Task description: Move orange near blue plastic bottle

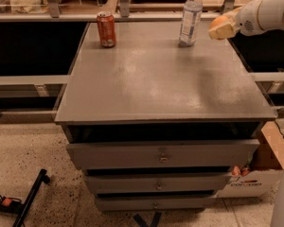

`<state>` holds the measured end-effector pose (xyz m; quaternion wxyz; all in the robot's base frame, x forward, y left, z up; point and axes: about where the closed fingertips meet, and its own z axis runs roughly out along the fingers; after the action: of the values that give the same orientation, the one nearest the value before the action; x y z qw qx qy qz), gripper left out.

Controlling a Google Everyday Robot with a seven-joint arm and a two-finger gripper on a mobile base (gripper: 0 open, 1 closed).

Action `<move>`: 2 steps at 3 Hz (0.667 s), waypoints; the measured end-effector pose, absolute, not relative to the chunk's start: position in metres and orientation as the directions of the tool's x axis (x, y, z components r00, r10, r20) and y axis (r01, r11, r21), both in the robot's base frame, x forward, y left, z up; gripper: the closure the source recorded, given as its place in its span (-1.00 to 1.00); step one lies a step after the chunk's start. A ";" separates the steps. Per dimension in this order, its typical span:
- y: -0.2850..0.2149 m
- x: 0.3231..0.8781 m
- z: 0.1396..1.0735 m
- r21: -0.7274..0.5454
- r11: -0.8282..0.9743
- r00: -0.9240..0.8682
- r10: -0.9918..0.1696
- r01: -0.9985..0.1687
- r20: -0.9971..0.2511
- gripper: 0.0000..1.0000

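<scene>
- Gripper [217,28] is up at far right, in the air just off the cabinet's [156,79] back-right edge, white arm [270,13] reaching in from the right
- Fingers [226,32] closed round the orange [218,20]; only its top peeks out above the pale pads, so it's held aloft, not resting on the top
- Bottle [190,17] stands upright at the back, just left of the gripper; orange is near it but airborne
- Handling, my guess: orange is light-ish, firm w/ a bit of give, smooth skin, and round, so it'll roll if let go high; set it down low & gentle
- Hold across the middle looks right for it
- Bottle's tall, prob. light & tippy, so keep clear of it coming down
- Can [106,30] at back left, well apart, no part in this
- Writing: bottle label pale, can't read it; can's print not legible; box [260,174] on the floor at right has a word on its white side, can't make it out
</scene>
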<state>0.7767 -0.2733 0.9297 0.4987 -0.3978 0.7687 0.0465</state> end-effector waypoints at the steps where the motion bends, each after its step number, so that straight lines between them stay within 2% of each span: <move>1: -0.267 0.790 0.910 -0.294 0.678 -0.196 -0.547 -0.673 -0.814 1.00; 2: -0.259 0.799 0.892 -0.268 0.666 -0.202 -0.541 -0.697 -0.816 0.65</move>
<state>0.7990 -0.2587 0.8921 0.4878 -0.4010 0.7713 0.0798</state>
